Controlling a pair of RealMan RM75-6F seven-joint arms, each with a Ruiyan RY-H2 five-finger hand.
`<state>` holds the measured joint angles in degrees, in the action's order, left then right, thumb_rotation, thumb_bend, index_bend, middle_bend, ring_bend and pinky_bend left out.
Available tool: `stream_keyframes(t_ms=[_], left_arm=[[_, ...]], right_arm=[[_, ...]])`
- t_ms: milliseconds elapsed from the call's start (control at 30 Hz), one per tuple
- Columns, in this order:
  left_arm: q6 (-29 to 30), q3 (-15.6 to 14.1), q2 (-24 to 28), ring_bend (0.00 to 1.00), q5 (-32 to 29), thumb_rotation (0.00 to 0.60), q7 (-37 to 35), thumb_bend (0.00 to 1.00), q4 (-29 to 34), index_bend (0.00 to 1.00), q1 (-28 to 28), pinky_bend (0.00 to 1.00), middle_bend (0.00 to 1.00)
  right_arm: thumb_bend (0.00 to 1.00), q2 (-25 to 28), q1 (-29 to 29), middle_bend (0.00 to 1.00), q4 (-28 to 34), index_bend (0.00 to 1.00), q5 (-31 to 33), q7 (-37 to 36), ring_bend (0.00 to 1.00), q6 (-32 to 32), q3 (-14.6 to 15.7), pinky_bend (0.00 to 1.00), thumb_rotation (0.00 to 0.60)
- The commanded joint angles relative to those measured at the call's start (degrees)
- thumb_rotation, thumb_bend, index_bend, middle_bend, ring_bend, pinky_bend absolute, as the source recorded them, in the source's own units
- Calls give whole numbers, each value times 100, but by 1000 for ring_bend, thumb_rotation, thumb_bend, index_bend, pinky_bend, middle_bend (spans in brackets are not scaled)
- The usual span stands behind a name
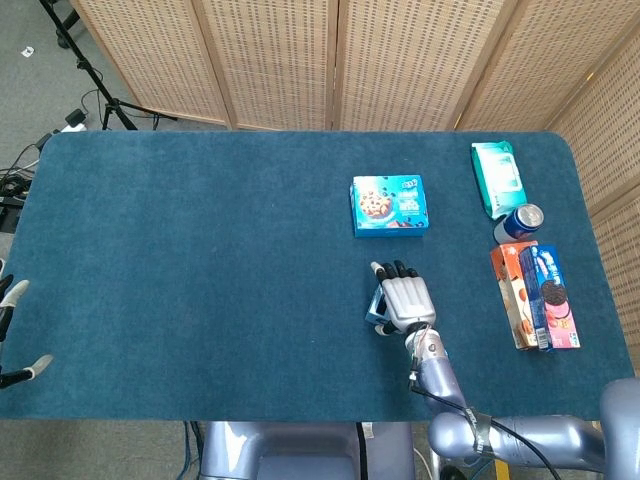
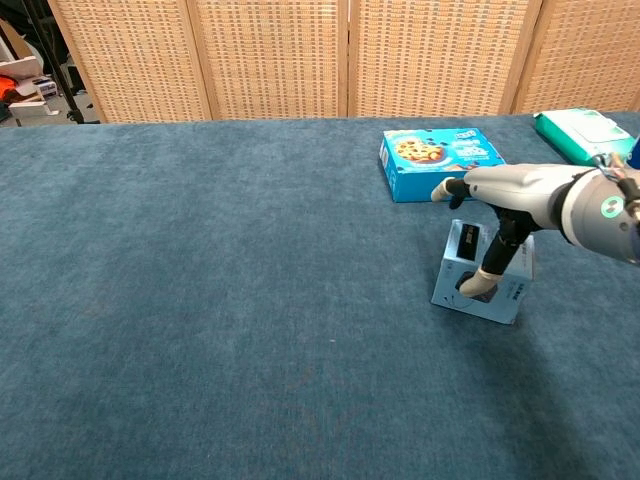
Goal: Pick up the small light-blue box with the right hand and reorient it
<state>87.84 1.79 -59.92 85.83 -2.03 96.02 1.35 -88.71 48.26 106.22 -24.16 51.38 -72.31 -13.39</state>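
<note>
The small light-blue box stands on the blue table, with a speaker picture on its front face. In the head view only a sliver of the box shows left of my right hand. That hand lies over the box's top with its fingers stretched out and apart, and its thumb presses against the front face. The box rests on the table. My left hand shows only at the far left edge of the head view, fingers apart and empty.
A blue cookie box lies flat just beyond the small box. At the right side lie a green wipes pack, a blue can and two snack packs. The table's near edge runs close behind my right hand.
</note>
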Motion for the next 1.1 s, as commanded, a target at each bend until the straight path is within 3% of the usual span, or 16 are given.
stream_keyframes(t_ms=[33, 233, 433, 567, 700, 900, 1100], left_arm=[[-11, 3, 5, 0, -10, 600, -8, 0, 0, 0, 3, 0, 0], [-9, 13, 20, 0, -24, 600, -54, 0, -8, 0, 1, 0, 0], [-3, 12, 26, 0, -19, 600, -75, 0, -11, 0, -3, 0, 0], [7, 11, 22, 0, -12, 600, -59, 0, -10, 0, -7, 0, 0], [40, 2, 19, 0, 11, 600, -32, 0, 4, 0, -24, 0, 0], [30, 0, 18, 0, 14, 600, -25, 0, 4, 0, -20, 0, 0], [32, -6, 18, 0, 28, 600, -31, 0, 5, 0, -22, 0, 0]], right_arm=[[0, -211, 361, 137, -34, 94, 831, 696, 59, -484, -200, 191, 600], [0, -313, 603, 155, -55, 129, 1393, 1169, 81, -803, -302, 215, 600], [0, -357, 643, 310, -126, 278, 1418, 1185, 233, -824, -293, 248, 600], [16, -393, 656, 431, -187, 410, 1317, 1166, 340, -821, -250, 324, 600], [185, -442, 664, 542, -250, 500, 1204, 1157, 452, -836, -182, 436, 600], [381, -331, 554, 579, -59, 527, 664, 807, 530, -774, -127, 481, 600], [461, 265, 100, 583, 417, 528, -323, -571, 550, 57, -274, 481, 600]])
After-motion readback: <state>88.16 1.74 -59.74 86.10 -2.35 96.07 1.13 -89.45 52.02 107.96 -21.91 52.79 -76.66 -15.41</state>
